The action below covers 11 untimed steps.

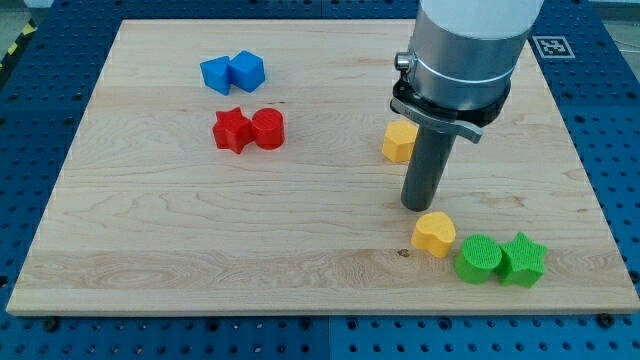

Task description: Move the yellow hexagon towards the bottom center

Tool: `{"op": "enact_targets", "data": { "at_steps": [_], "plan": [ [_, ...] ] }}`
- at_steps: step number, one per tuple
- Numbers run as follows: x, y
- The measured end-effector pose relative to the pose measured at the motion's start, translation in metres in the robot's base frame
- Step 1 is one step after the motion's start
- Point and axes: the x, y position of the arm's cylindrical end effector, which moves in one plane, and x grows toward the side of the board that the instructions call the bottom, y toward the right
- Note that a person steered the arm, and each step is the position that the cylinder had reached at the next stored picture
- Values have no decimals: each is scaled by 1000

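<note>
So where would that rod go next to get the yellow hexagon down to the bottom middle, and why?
Probably I should lift nothing, just slide my tip up and round to the far upper-right side of the yellow hexagon. The tip now sits below it, near the yellow heart, so pushing from here would drive the hexagon away from the bottom center.
</note>
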Motion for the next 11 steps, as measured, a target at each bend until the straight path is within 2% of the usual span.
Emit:
{"op": "enact_targets", "data": {
  "at_steps": [2, 3, 5, 6, 7, 9, 11],
  "plan": [
    [35, 0],
    [19, -1],
    [-63, 66],
    [-108, 56],
    [-105, 11],
    [2, -43],
    [-77, -18]
  ]
}}
